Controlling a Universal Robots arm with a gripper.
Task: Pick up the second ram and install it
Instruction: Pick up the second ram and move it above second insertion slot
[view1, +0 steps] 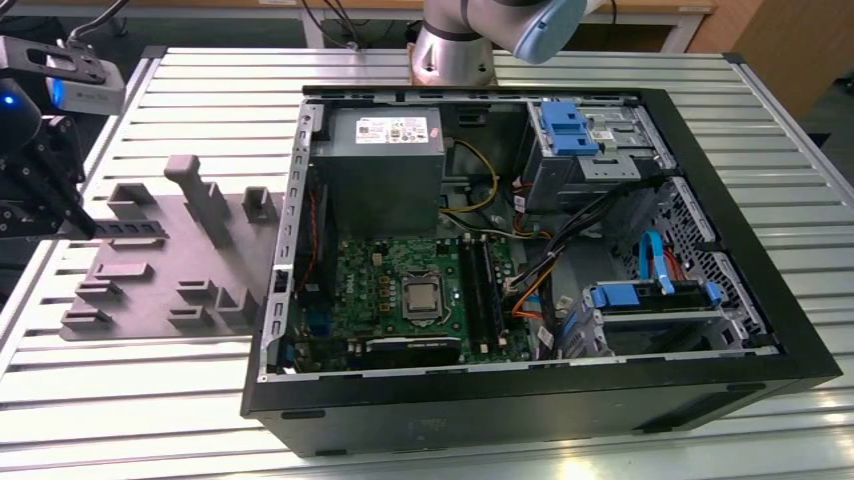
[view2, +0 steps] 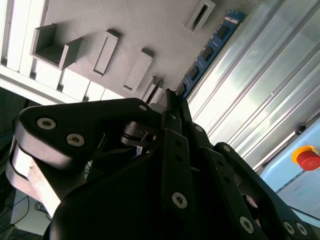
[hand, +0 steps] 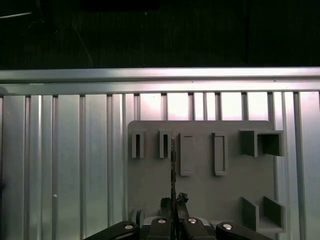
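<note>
Evidently pinched near one end by the gripper (view2: 172, 100), the ram (view2: 210, 47) sits at the tray (hand: 200, 200), on the exterior view's left of the case (view1: 467, 410). Light, stiff, thin, likely fragile: best held by its edges.

The surface (hand: 60, 150) around the jaws is ribbed bare metal, bright with glare. Below them the tray (hand: 200, 200) is matt grey plastic. The jaws are matt black with shiny screw heads; the second ram (view2: 217, 41) gripped between them is a smooth blue circuit board.
</note>
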